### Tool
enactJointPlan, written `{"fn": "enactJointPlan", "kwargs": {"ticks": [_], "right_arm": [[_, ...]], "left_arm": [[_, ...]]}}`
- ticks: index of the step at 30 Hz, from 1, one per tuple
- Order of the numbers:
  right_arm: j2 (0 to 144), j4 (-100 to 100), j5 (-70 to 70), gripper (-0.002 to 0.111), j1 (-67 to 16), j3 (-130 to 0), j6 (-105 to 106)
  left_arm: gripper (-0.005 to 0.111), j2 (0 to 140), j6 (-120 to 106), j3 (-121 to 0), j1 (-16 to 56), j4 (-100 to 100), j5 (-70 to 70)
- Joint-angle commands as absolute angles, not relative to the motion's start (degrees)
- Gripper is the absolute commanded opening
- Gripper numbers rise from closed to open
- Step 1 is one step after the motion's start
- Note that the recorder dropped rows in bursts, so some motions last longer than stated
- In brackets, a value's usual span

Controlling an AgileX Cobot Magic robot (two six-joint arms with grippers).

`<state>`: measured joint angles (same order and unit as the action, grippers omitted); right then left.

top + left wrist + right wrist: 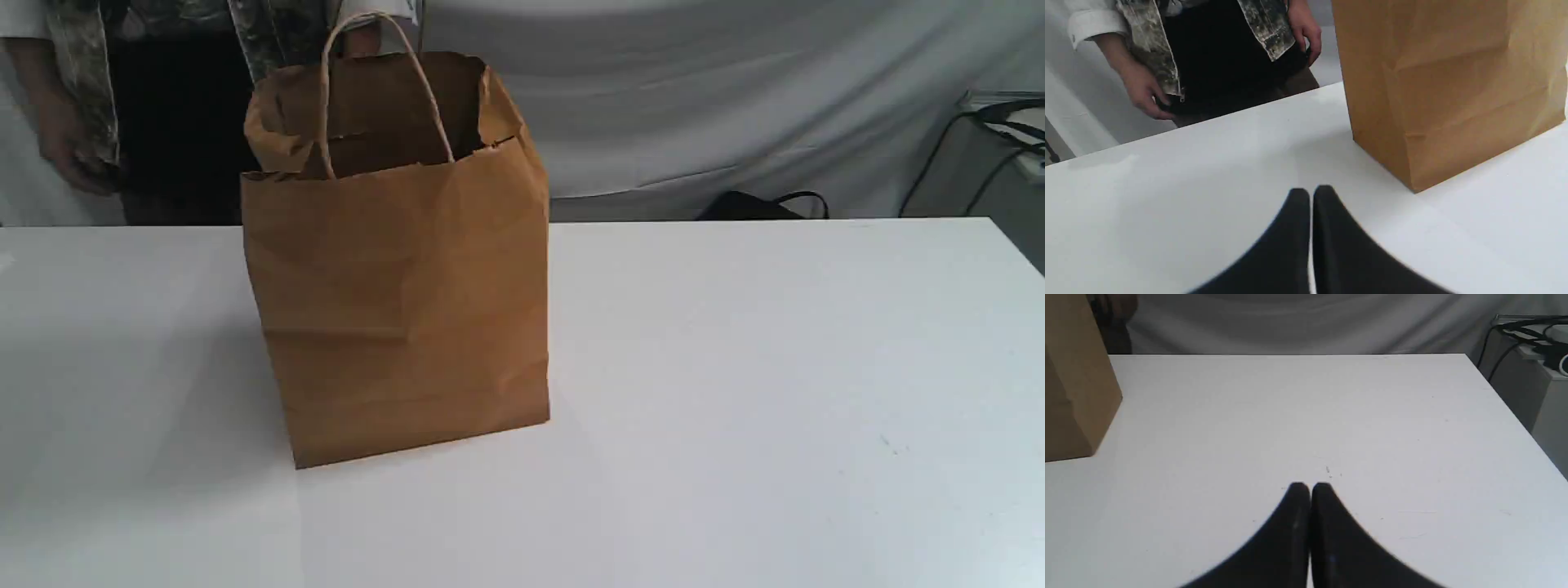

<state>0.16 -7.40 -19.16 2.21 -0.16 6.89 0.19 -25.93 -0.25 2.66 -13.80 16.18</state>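
Brown paper bag (400,310) stands upright and open-mouthed on the white worktop (775,367). It is near and ahead of my left claw (1311,194) but apart from it, and well away from my right claw (1310,488), off toward the left arm's side. Both claws hang over the worktop with fingers pressed together and nothing between them. Neither touches the bag, so I judge the handling not yet begun, with all of it left. A person (1216,53) stands beyond the left claw at the far edge.
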Motion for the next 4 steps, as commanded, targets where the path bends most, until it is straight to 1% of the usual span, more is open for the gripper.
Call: {"fn": "enactJointPlan", "kwargs": {"ticks": [1,4], "right_arm": [[0.0,-7.6,-19.2,0.0,2.0,0.0,6.9],[0.0,-7.6,-19.2,0.0,2.0,0.0,6.9]], "left_arm": [[0.0,0.0,-25.7,0.0,2.6,-14.5,16.1],[0.0,0.0,-25.7,0.0,2.6,-14.5,16.1]]}}
